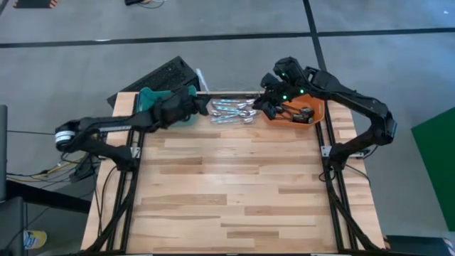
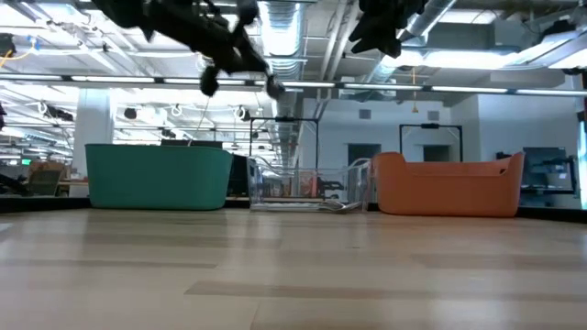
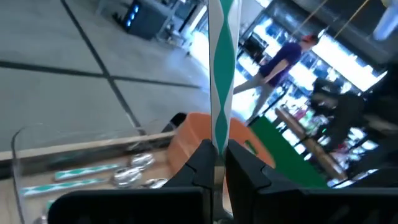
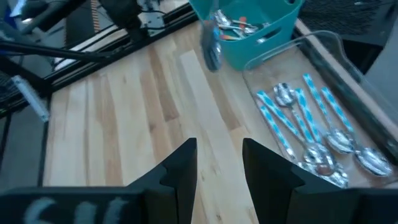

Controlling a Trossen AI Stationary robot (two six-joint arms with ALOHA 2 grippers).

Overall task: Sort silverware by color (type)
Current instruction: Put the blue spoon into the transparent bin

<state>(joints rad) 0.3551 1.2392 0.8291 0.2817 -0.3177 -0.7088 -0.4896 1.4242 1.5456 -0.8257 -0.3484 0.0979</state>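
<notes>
The silverware lies in three bins in a row at the 12 o'clock edge of the worktop (image 1: 234, 185). The clear bin (image 4: 323, 46) in the middle holds teal-handled spoons (image 4: 298, 124) lying partly crossed, most with their metal bowls at the 3 o'clock end but one at the 9 o'clock end. The teal bin (image 2: 158, 176), at 9 o'clock from it, holds mixed spoons (image 4: 233, 26), some with orange handles. The orange bin (image 2: 449, 185) stands at 3 o'clock from the clear bin.

The left hand (image 3: 215, 163) is pressed together on one teal-handled spoon (image 3: 220, 81), pinching its handle, which stands up from between the fingers. In the high view this hand (image 1: 193, 107) covers much of the teal bin, with only its fingertips reaching the gap by the clear bin.

The right hand (image 4: 219, 163) is spread and holds nothing. In the high view it hovers (image 1: 269, 101) over the 9 o'clock end of the orange bin.

The step in hand appears to be delivery of the pinched spoon to the clear bin. To do it well:

1. Keep the pinch firm until the spoon is over the bin; the thin handle may slip or swing.
2. Carry the spoon toward 3 o'clock, high enough that its lower end clears the bin wall.
3. Lower before release, so the spoon settles beside the others rather than bouncing out.
4. Keep the right hand over the orange bin, well apart from the left arm's path.
</notes>
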